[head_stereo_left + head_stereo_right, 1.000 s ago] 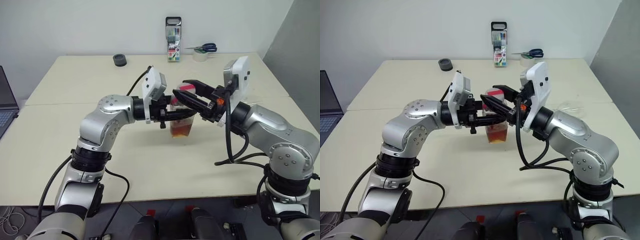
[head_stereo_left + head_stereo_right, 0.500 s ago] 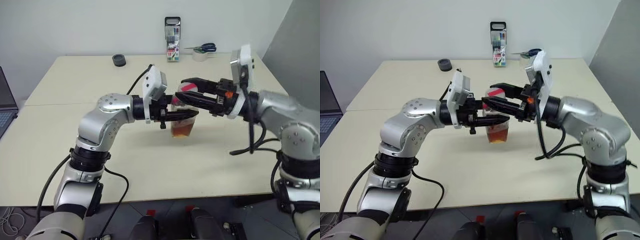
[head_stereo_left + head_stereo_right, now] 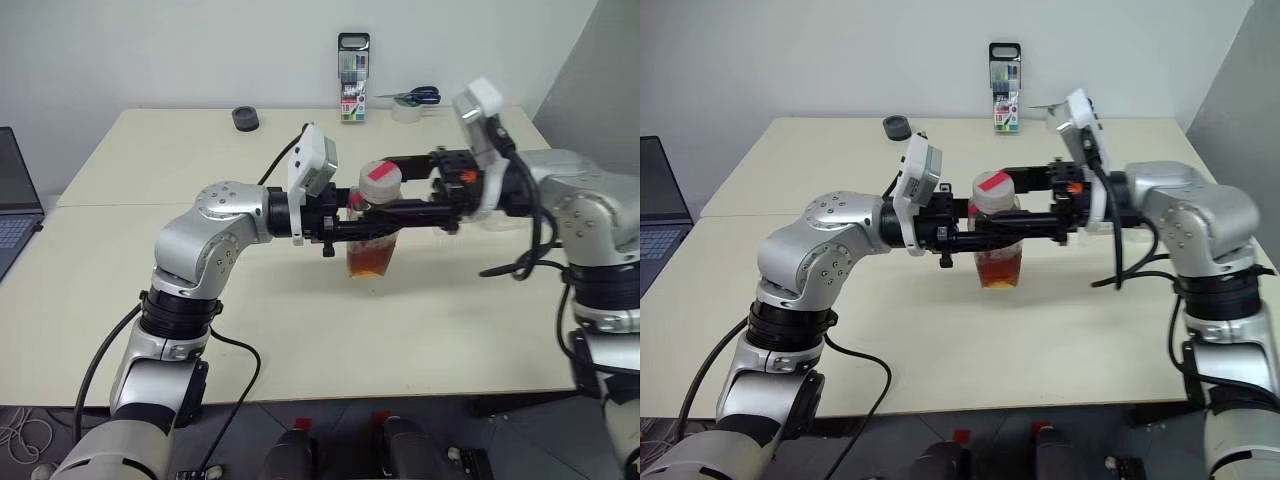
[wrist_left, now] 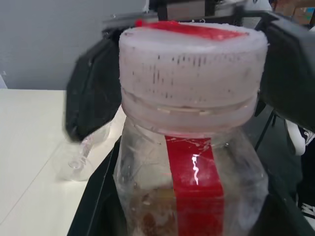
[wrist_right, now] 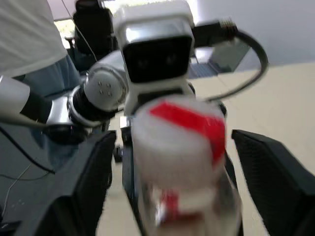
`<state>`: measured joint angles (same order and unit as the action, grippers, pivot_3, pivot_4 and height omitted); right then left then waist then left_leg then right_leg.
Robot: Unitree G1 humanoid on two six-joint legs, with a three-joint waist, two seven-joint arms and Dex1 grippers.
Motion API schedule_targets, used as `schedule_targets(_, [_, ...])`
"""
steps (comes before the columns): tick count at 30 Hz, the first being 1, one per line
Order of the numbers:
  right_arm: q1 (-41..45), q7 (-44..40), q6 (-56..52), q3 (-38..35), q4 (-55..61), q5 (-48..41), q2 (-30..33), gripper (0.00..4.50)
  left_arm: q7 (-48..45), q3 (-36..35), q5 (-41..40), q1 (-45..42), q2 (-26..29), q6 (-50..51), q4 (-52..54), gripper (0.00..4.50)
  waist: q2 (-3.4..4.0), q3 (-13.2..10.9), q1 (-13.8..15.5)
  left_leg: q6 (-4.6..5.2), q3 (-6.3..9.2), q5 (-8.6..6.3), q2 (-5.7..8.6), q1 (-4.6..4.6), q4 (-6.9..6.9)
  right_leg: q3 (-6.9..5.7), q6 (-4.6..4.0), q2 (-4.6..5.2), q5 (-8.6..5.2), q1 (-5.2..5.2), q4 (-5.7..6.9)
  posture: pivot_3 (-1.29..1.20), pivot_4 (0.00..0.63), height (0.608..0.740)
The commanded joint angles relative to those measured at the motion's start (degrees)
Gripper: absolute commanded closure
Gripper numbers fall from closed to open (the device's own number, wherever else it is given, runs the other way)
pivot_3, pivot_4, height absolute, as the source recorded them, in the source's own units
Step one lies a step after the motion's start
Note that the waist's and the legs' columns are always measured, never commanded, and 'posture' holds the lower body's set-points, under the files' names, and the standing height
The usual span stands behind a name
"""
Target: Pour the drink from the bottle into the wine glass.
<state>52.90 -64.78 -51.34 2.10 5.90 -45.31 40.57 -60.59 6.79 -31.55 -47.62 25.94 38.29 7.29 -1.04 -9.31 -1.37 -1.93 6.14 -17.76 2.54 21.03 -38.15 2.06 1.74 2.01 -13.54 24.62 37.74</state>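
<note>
The bottle (image 3: 372,240) stands upright just above the table, a red strip down its clear side. The tea-coloured drink (image 3: 370,262) fills its lower part. My left gripper (image 3: 375,228) comes in from the left and is shut on the bottle's body below the neck. The pale cap (image 4: 192,78) with red tape on top is still on the neck. My right gripper (image 5: 172,142) reaches in from the right at cap height, open, one black finger (image 5: 93,187) on each side of the cap and apart from it. I cannot tell whether a blurred clear thing (image 4: 81,157) on the table behind is the wine glass.
At the table's far edge stand a tall marker case (image 3: 353,63), scissors (image 3: 408,96) on a tape roll, and a small black roll (image 3: 244,118). A laptop (image 3: 15,215) sits at the left edge. A person in a white shirt (image 5: 24,29) stands near my left arm.
My right gripper, closed around the cap before, has opened wide. Its arm has swung out to the right, so it now points level at the cap. The left gripper and bottle stayed put.
</note>
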Motion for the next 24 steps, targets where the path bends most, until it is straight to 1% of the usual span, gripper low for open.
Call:
schedule_targets(1, [-4.16,1.3,-5.93,-6.04,9.22,-5.7,5.15,0.04,0.57,-1.59,-1.13,-0.86,-0.12,-0.86,1.89,2.69,0.0,0.0,-0.02,0.0,0.01,0.0,-0.02,-0.01,0.02,0.01,0.0,0.0,0.0,0.0,-0.01,0.0,0.15,0.74])
schedule_targets(4, [-6.34,9.01,-10.61,-11.74,13.63,-10.56,5.63,0.04,0.72,-1.72,-1.03,-1.06,-0.36,-1.18,1.09,2.69,-0.01,-0.01,-0.24,0.0,-0.02,0.0,-0.02,-0.01,0.05,0.03,0.0,0.0,0.0,0.01,0.0,0.0,0.15,0.74])
schedule_targets(5, [-6.59,11.73,-11.02,-13.08,14.84,-11.41,4.93,0.04,0.72,-1.71,-0.97,-1.14,-0.42,-1.29,0.92,2.69,0.0,-0.01,-0.36,0.0,-0.08,0.0,-0.03,-0.05,0.05,0.05,0.0,0.0,0.0,0.01,0.04,0.0,0.15,0.74])
schedule_targets(7, [-6.54,20.01,-10.84,-15.3,17.61,-12.29,1.29,0.04,0.66,-1.63,-0.74,-1.38,-0.65,-1.56,0.51,2.69,0.0,-0.01,-0.45,0.01,-0.14,-0.01,-0.05,-0.13,0.06,0.07,0.0,-0.03,0.0,0.01,0.12,0.0,0.15,0.74])
schedule_targets(9, [-7.96,29.19,-9.23,-15.39,22.55,-10.96,-3.88,0.04,0.61,-1.5,-0.48,-1.73,-1.01,-1.95,-0.07,2.69,0.0,-0.01,-0.48,0.01,-0.12,-0.01,-0.09,-0.15,0.05,0.09,0.0,-0.06,0.0,0.0,0.15,0.0,0.15,0.74])
schedule_targets(14, [-10.67,40.56,-8.59,-14.21,29.46,-11.25,-10.84,0.04,0.59,-1.3,-0.27,-2.19,-1.43,-2.3,-0.62,2.69,0.0,-0.01,-0.24,-0.02,-0.07,0.01,-0.04,-0.08,-0.03,0.1,0.0,-0.02,0.0,0.01,0.18,0.0,0.15,0.74])
schedule_targets(19, [-11.24,45.38,-7.72,-12.51,31.42,-11.83,-13.84,0.04,0.6,-1.09,-0.14,-2.59,-1.56,-2.49,-1.09,2.69,0.01,-0.01,-0.25,-0.02,-0.06,0.01,-0.02,-0.07,-0.02,0.09,0.0,-0.01,0.0,0.0,0.14,0.0,0.15,0.74])
schedule_targets(24, [-11.07,46.42,-6.63,-11.67,30.77,-12.0,-14.1,0.04,0.77,-1.08,0.19,-2.97,-1.63,-2.7,-1.7,2.69,0.01,-0.01,-0.3,-0.01,-0.08,0.01,-0.02,-0.09,-0.01,0.07,0.0,-0.03,0.0,0.0,0.15,0.0,0.15,0.74])
